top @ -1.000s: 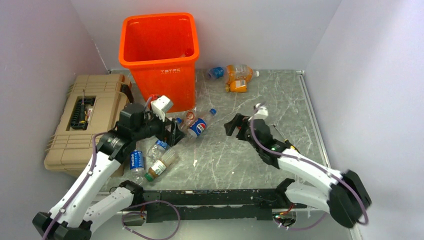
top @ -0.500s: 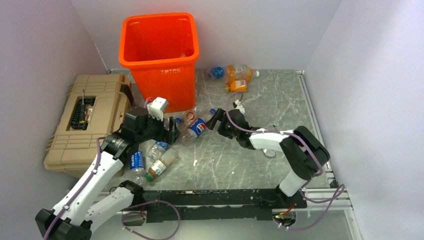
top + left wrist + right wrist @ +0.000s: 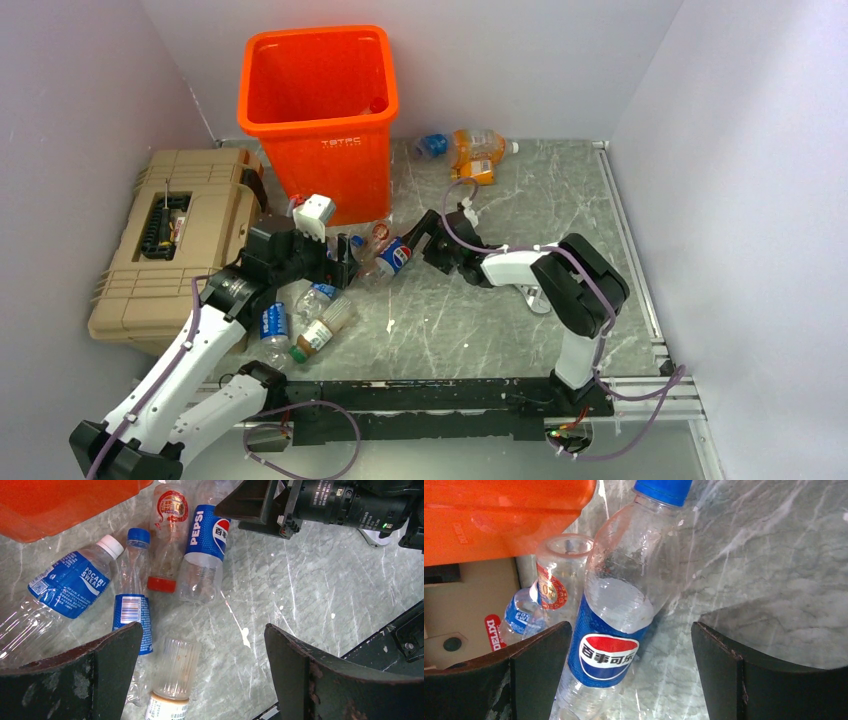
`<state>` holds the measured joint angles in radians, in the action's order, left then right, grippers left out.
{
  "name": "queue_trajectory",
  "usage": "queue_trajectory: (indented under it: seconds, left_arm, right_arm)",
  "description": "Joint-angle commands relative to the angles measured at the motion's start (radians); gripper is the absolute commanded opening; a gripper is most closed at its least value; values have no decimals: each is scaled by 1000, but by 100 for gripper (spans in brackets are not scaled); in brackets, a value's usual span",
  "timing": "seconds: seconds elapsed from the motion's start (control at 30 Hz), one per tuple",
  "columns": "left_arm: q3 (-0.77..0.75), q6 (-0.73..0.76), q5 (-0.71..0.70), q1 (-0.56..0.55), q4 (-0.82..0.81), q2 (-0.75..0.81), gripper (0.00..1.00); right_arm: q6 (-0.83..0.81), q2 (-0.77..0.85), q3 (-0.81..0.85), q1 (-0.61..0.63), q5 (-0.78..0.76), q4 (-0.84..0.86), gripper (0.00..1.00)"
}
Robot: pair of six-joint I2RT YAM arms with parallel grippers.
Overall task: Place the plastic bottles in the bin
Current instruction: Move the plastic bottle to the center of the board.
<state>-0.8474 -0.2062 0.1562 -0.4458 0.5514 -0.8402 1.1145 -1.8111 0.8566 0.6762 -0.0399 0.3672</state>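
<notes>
The Pepsi bottle lies on its side on the surface, just in front of the bin and touching a clear red-label bottle on its left. Its long axis runs on a diagonal, with the blue cap toward the back right and the base toward the near left. The right end effector is the nearer one. In the right wrist view it hangs released, jaws wide, with one finger on each side of the labelled lower body, so the closing line crosses the bottle's length rather than running along it. I cannot tell whether either finger touches the plastic. The left end effector is also released and wide. From its own camera the Pepsi bottle sits ahead of the fingertips, not between them. What lies between those fingers is a different clear bottle with a tan label. A Pocari Sweat bottle lies off to that side, and more bottles wait at the back of the surface. The right arm looks best placed to take the Pepsi bottle. The lift to the bin then goes back and left, close past the left arm, which is the likely point of trouble.
</notes>
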Motion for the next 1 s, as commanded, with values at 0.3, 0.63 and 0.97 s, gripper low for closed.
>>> queue_trajectory:
  seconds: [0.3, 0.63, 0.97]
  left_arm:
    - [-21, -11, -21, -1, -5, 10, 97]
    - [-19, -13, -30, -2, -3, 11, 97]
    - [-19, -12, -32, -2, -4, 7, 97]
  right_arm:
    - [79, -116, 163, 52, -50, -213, 93]
    - [152, -184, 109, 59, -19, -152, 82]
    - [138, -225, 62, 60, -11, -122, 73]
